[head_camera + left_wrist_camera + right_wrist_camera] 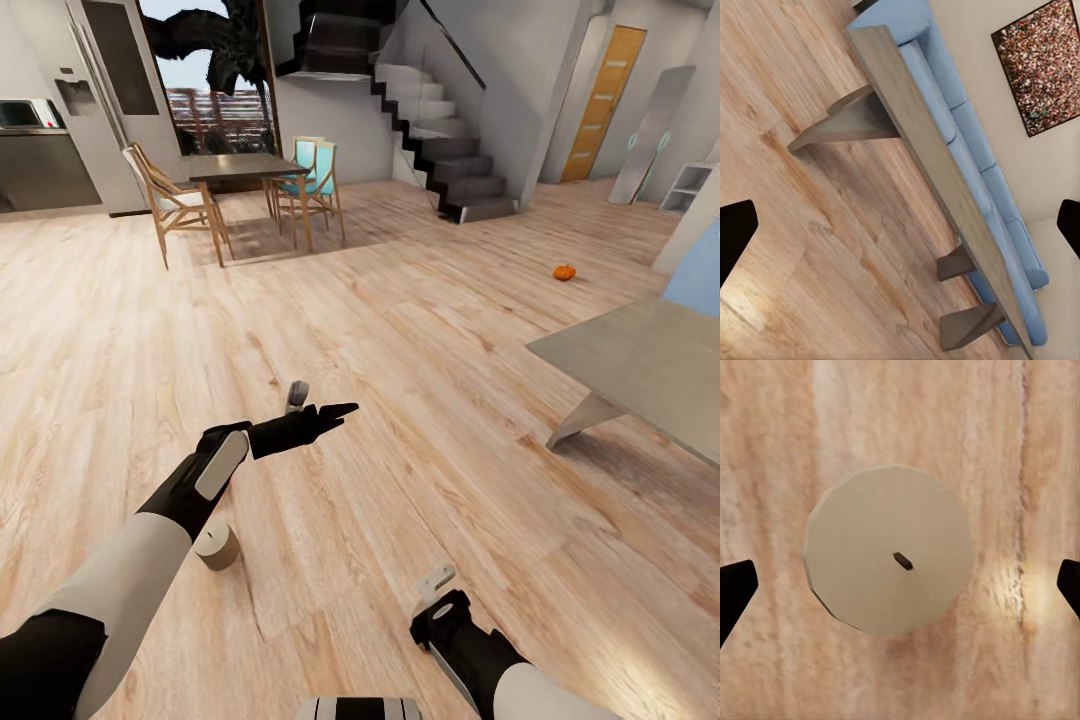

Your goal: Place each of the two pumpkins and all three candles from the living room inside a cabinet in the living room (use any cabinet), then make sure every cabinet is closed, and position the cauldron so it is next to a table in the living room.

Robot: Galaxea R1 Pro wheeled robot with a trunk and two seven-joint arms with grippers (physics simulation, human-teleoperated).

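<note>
Wide bare wood floor [420, 330], dining table with chairs [235, 170] far left, stairs [440, 140] far behind, coffee table [640, 365] at right edge, one pumpkin [565, 272] on floor beyond it, candle [217, 546] beside left arm, another candle [889, 557] straight under right gripper [900, 592], fingers apart, left gripper [900, 232] also spread, facing the table and blue sofa [967, 142].

The table [640, 365] and blue sofa [697, 275] run off the head view's edge

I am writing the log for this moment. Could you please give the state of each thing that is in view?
Pumpkin: on the floor, upright, apart from the table.
Candle: standing on the floor, unlit, not held.
Table: top bare where visible.
Left gripper: open, empty.
Right gripper: open above the candle.
</note>
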